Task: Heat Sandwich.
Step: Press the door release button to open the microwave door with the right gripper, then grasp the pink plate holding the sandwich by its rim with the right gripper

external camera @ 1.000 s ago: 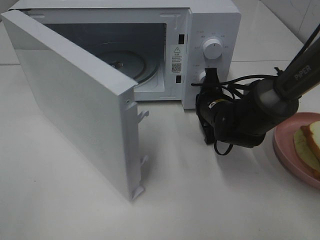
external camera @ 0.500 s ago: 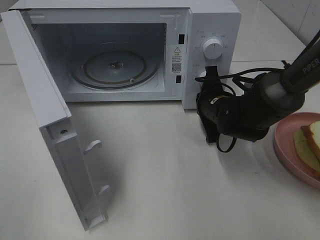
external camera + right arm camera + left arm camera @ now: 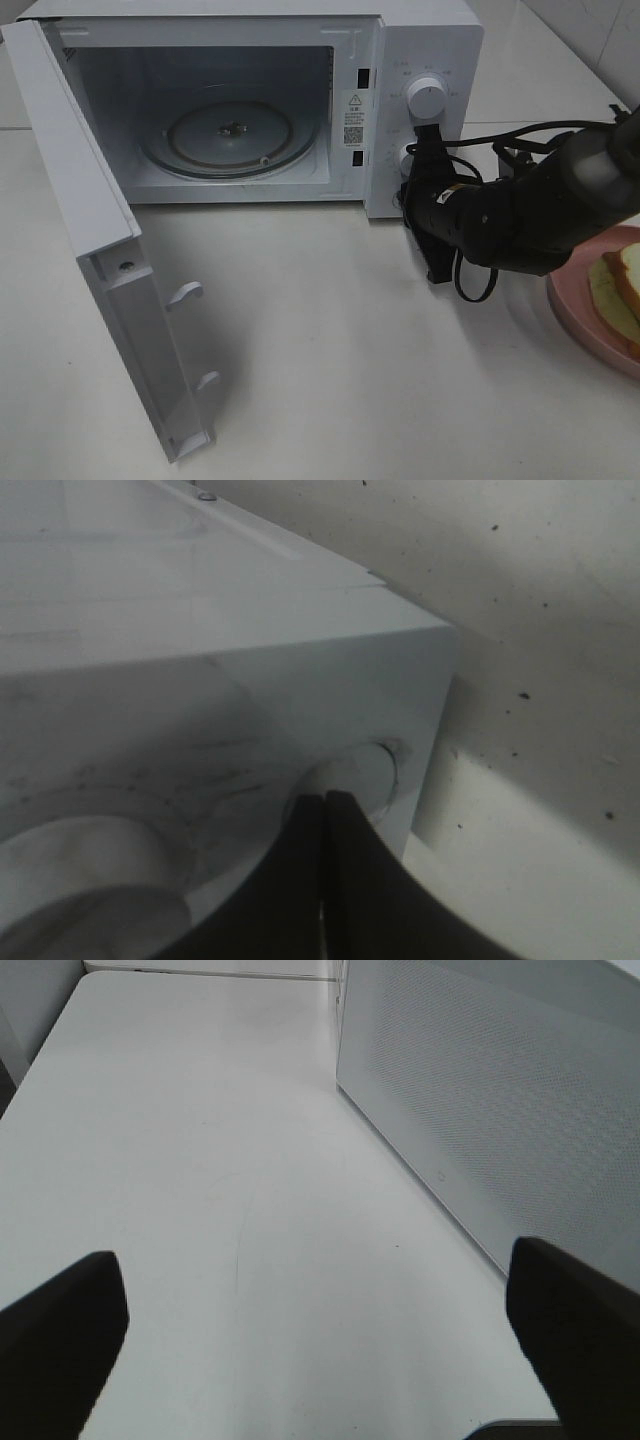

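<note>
At the microwave control panel (image 3: 445, 55) my right gripper (image 3: 416, 152) is pinched shut, empty (left gripper (image 3: 318, 1300) gapes idle), and the door (image 3: 140, 330) has swung wide for the sandwich (image 3: 620, 285).

Sandwich (image 3: 614, 292): white sliced bread, tan crust, pale yellow-green filling
Pose: lying flat, partly cut off at the view's edge
Place: on pink plate (image 3: 560, 292)

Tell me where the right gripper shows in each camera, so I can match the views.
Exterior high: right gripper is right of centre, shut, with its tips at the microwave's control panel.
Right wrist: bottom centre, tips shut, close to the microwave's front.
Left wrist: not in it.
Shared landmark: the white microwave, which also stands along the right side of the left wrist view.
</note>
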You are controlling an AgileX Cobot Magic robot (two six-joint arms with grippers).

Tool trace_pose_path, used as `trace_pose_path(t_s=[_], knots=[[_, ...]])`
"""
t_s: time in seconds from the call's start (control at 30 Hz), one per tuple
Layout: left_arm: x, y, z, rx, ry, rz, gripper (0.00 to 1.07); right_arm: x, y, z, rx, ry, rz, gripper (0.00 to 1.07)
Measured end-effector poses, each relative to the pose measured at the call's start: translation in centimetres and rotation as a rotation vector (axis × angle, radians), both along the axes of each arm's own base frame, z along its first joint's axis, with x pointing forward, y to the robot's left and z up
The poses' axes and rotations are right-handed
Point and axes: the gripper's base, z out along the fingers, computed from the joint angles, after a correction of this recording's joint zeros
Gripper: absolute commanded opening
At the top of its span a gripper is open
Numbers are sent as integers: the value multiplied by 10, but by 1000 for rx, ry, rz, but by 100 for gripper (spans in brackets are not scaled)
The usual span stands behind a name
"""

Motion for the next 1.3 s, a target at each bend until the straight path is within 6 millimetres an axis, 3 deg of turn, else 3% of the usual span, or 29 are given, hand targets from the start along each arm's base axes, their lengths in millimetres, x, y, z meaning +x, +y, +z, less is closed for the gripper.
trace_pose_path(t_s=[0.7, 1.13, 1.3], knots=[[0, 0, 0, 0, 0, 0, 98, -57, -20, 20, -74, 117, 130, 4], [0, 0, 0, 0, 0, 0, 98, -81, -21, 55, -379, 141, 497, 6], [0, 0, 0, 0, 0, 0, 98, -94, -22, 65, -583, 133, 750, 7]])
